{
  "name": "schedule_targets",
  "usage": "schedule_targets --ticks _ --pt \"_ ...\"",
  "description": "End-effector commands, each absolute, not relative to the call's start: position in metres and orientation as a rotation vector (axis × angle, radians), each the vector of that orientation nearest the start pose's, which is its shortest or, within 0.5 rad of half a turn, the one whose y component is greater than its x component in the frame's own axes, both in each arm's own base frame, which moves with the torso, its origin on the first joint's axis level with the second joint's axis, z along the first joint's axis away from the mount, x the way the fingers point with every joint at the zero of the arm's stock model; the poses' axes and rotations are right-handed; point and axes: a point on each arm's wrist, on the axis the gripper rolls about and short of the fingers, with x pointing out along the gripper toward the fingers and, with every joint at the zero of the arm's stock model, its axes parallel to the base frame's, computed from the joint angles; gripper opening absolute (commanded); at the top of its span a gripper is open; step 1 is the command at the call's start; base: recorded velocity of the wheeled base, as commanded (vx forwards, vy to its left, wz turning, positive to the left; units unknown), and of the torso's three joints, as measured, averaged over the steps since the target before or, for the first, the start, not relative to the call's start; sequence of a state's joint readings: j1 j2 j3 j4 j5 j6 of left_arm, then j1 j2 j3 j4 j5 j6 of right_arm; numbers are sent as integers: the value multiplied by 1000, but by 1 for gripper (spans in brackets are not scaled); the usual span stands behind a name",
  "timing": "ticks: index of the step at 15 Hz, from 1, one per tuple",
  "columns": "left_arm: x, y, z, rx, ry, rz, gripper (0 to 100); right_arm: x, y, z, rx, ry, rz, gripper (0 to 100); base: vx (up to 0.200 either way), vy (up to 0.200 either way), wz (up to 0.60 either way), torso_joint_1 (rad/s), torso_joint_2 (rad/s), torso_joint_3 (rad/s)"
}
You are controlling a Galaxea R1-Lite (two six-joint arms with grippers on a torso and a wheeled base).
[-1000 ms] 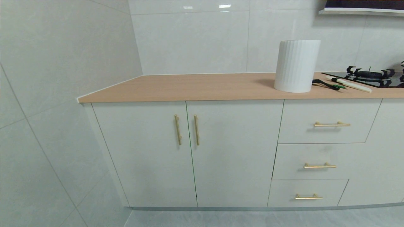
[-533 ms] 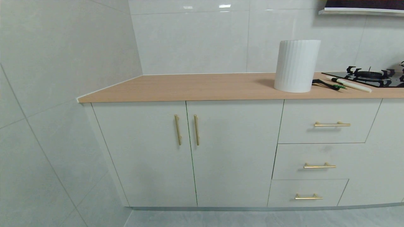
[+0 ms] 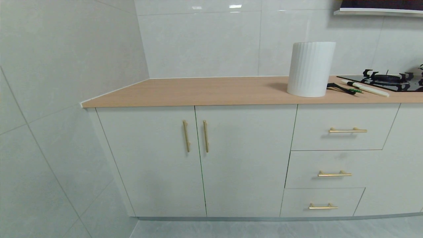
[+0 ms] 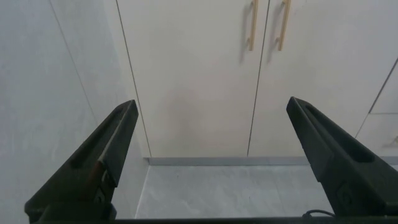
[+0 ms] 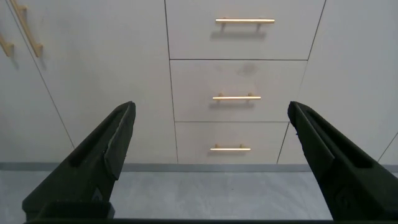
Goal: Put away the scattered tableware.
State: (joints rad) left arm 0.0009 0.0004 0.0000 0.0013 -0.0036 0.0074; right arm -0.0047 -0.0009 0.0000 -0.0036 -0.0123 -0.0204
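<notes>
with left gripper and right gripper spread wide and empty, roll right toward utensils beside white canister, lifting arms above countertop before reaching.

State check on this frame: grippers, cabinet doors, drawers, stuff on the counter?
left gripper: open, empty
right gripper: open, empty
cabinet doors: both shut
drawers: all three shut
white container: upright on the counter
utensils: lying flat beside the white container, not yet put away
</notes>
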Motion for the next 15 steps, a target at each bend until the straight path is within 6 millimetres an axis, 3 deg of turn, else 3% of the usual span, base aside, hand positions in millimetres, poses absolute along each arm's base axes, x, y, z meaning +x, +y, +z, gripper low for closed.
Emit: schedule_targets --ticks 1,6,15 --pt "-23 0 75 6 2 -2 100 -23 0 76 -20 0 -15 100 0 0 0 0 0 0" --pt "-23 0 75 15 1 -5 100 -23 0 76 -15 -1 -17 100 0 0 0 0 0 0" --pt "-23 0 75 11 2 -3 100 -23 0 76 -8 -3 -17 100 0 -200 0 2 3 2"
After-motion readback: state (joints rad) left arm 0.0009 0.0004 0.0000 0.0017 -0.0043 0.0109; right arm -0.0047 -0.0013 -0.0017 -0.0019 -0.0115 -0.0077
